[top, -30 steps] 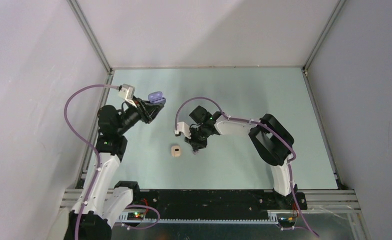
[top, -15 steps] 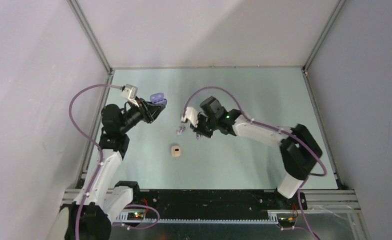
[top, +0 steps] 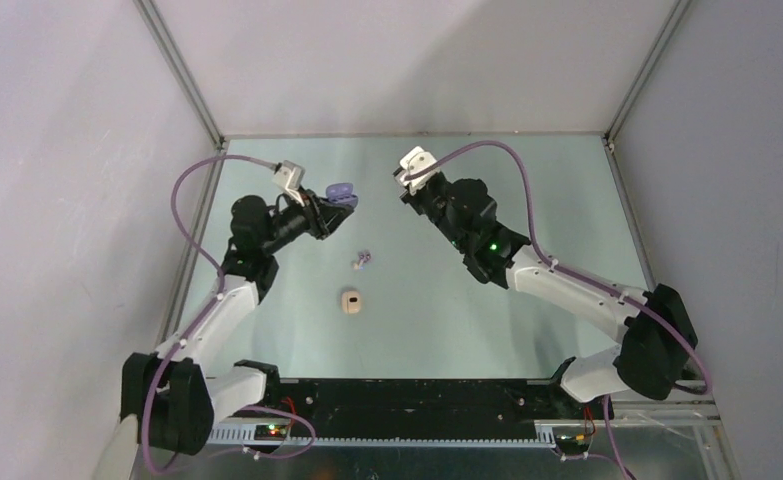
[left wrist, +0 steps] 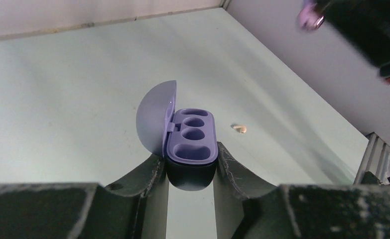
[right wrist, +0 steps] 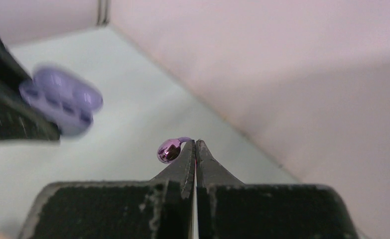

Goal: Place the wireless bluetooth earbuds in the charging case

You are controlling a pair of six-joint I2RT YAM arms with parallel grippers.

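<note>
The matte, pale green table (top: 547, 200) lies flat between smooth grey walls. Above its far left part, the left gripper (left wrist: 191, 164) clamps the rounded base of a lilac plastic case (left wrist: 192, 142), whose domed lid is flipped open to show smooth oval wells. A cream pebble-shaped case (top: 350, 301) rests nearer the arms. The right gripper (right wrist: 195, 145), fingers pressed together, pinches a glossy purple earbud (right wrist: 169, 151) in the air beside the lilac case. A tiny cream earbud (left wrist: 239, 128) lies on the table.

A pale green table (top: 567, 200) sits enclosed by plain white walls (top: 417, 60) and metal frame posts (top: 180, 70).
</note>
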